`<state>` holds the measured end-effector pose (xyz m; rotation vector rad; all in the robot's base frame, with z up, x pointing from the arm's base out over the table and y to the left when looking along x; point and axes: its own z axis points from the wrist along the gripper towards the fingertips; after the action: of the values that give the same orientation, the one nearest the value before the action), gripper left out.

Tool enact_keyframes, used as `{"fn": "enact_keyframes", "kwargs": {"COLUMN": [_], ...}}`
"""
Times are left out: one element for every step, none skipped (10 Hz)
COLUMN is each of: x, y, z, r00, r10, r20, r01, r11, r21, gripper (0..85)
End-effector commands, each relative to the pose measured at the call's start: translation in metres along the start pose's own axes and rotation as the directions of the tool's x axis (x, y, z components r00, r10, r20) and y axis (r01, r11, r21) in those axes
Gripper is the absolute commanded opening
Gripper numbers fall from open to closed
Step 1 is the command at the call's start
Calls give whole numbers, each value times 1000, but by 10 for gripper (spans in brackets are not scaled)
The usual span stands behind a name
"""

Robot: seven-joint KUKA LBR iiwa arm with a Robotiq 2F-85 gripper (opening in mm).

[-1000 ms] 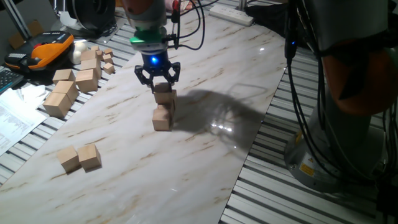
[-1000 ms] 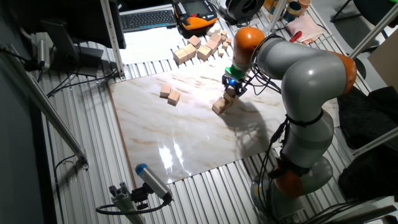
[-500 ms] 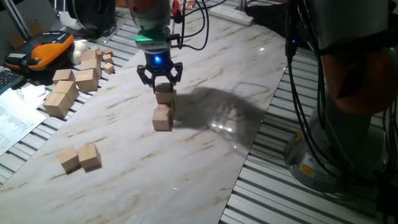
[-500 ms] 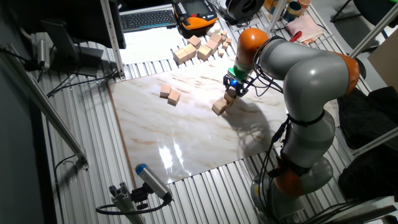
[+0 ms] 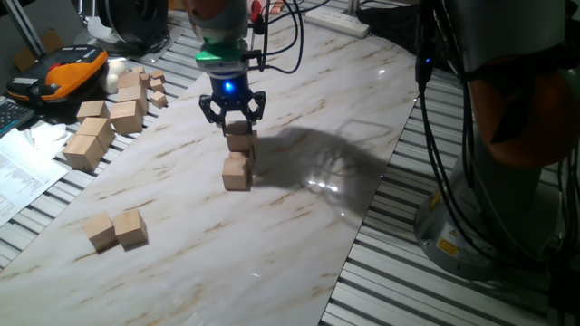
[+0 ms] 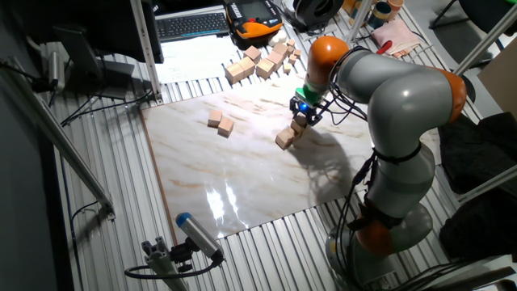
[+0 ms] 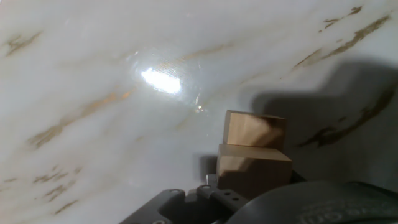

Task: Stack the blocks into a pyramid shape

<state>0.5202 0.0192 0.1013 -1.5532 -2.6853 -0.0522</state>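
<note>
My claw (image 5: 232,112) sits around the upper cube (image 5: 240,139), whether still holding it I cannot tell; next, judged: fetch the pair (image 5: 117,228) at seven o'clock.

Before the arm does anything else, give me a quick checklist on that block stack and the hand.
1. Hand directly over the top block: ok.
2. Hand released from the top block: cannot tell; the fingers sit around its upper part.
3. Top block resting on lower blocks: ok, though it sits offset toward the far side.
4. Full base row in place: cannot tell; the front block hides it.
5. Spare pair of blocks lying free on the marble board: ok.
</note>
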Motion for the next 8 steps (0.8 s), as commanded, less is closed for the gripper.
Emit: {"fn": "enact_keyframes", "kwargs": {"x": [0,1,1,1,1,1,1,2], "y": [0,1,1,1,1,1,1,1], "z": [1,1,1,1,0,0,0,0], "r00": [1000,1000,1000,1000,1000,1000,1000,1000], "r10": [0,3,5,5,6,9,9,9], "r20": [3,5,7,9,9,8,8,7], "r01": [0,-3,-5,-5,-6,-9,-9,-9], "r11": [1000,1000,1000,1000,1000,1000,1000,1000], "r21": [3,5,6,8,8,6,6,6], "gripper": [510,510,680,680,680,680,680,680]}}
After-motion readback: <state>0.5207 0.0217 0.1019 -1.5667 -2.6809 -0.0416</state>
